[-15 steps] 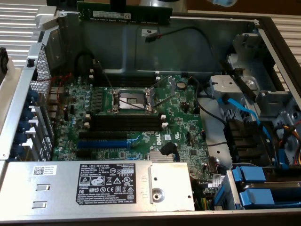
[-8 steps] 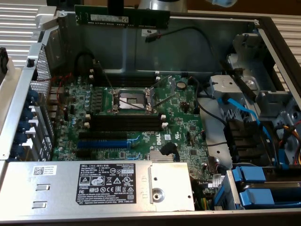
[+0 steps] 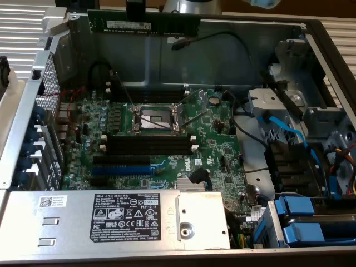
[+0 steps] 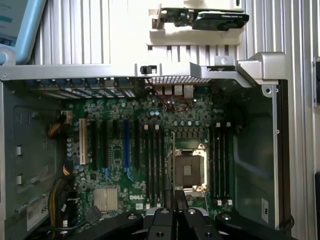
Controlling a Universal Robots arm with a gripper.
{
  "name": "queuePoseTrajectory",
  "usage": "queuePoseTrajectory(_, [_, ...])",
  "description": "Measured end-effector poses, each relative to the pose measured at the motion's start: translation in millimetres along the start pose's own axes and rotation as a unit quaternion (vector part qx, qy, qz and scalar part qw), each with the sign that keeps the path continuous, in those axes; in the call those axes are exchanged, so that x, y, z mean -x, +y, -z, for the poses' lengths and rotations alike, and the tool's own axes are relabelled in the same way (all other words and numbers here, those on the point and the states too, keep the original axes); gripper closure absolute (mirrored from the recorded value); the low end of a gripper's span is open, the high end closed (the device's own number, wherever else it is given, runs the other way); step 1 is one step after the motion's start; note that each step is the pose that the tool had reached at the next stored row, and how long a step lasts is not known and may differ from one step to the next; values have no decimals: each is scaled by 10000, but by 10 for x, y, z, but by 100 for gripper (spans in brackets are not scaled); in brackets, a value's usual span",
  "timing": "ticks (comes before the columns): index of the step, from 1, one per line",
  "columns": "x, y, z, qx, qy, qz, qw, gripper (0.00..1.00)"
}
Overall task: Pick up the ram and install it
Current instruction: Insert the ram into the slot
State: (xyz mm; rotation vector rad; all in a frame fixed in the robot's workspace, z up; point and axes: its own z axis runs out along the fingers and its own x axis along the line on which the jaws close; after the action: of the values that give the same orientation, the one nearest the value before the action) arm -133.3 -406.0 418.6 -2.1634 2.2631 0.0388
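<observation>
Nearest in the exterior view, the power supply (image 3: 111, 217) carries a black-and-white label headed DELL. Beyond it the green motherboard (image 3: 161, 139) shows a white DELL mark near its blue slot (image 3: 130, 167), then the CPU socket (image 3: 154, 118). Farthest, above the case's back wall, the ram (image 3: 144, 25) hangs level, its white sticker unreadable, pinched between the nearly closed jaws. The wrist view shows it edge-on over the board, plus an expansion card (image 4: 215, 17) lying on the ribbed counter (image 4: 90, 35) outside the case.
</observation>
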Motion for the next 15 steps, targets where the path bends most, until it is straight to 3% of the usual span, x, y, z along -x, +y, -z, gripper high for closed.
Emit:
queuePoseTrajectory(3, [-4, 19, -37, -42, -2, 1, 10000, 88])
queuePoseTrajectory(15, [-81, 32, -152, -55, -2, 1, 10000, 88])
